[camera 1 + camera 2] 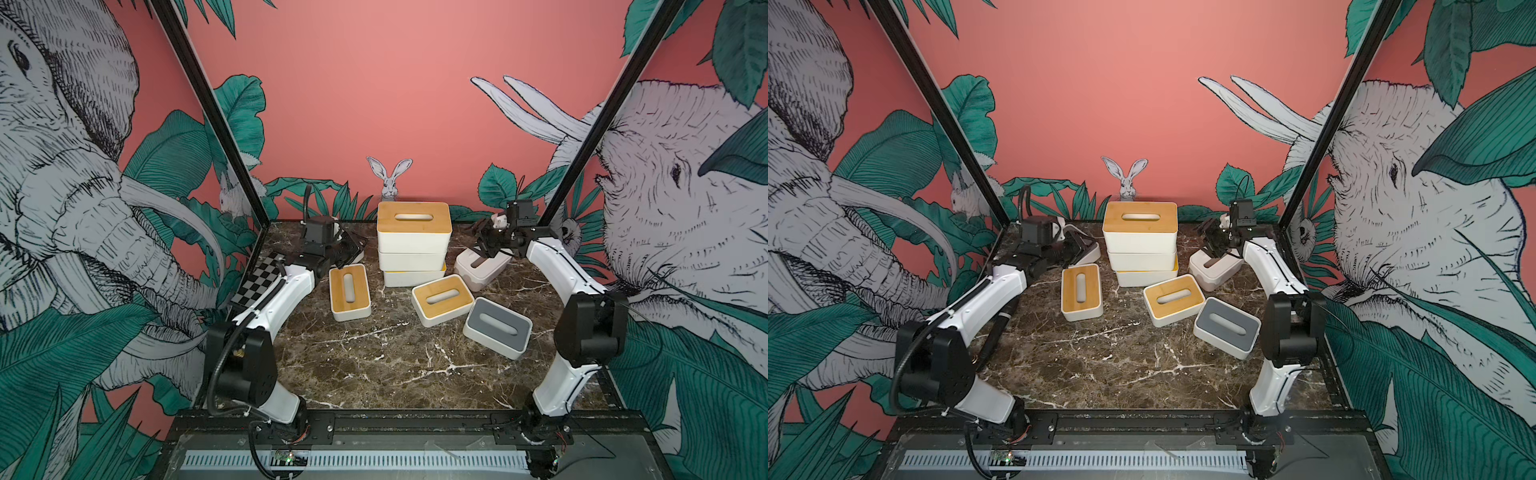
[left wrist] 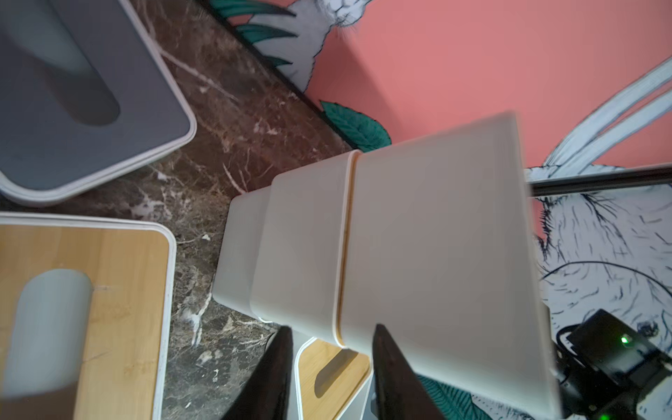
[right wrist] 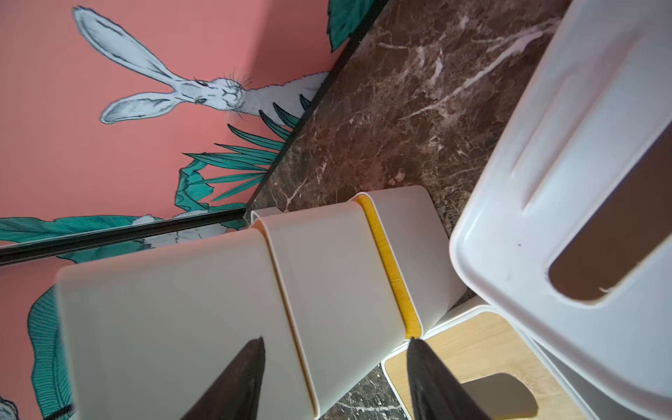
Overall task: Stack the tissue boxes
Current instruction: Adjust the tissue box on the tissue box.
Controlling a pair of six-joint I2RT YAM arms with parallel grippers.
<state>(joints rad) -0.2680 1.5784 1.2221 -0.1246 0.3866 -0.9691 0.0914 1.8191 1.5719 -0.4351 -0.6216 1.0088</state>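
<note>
Tissue boxes (image 1: pixel 413 245): three are stacked at the middle of the worktop's (image 1: pixel 374 365) far edge, and the rest lie loose around them. Left fingers (image 2: pixel 276 374) stand narrowly apart and right fingers (image 3: pixel 243 382) wider. Both are empty, one on either side of the stack. Square the offset bottom box (image 1: pixel 415 277) before adding more. No tissue shows at the slots, so the boxes are probably empty, though the interiors are dark.
</note>
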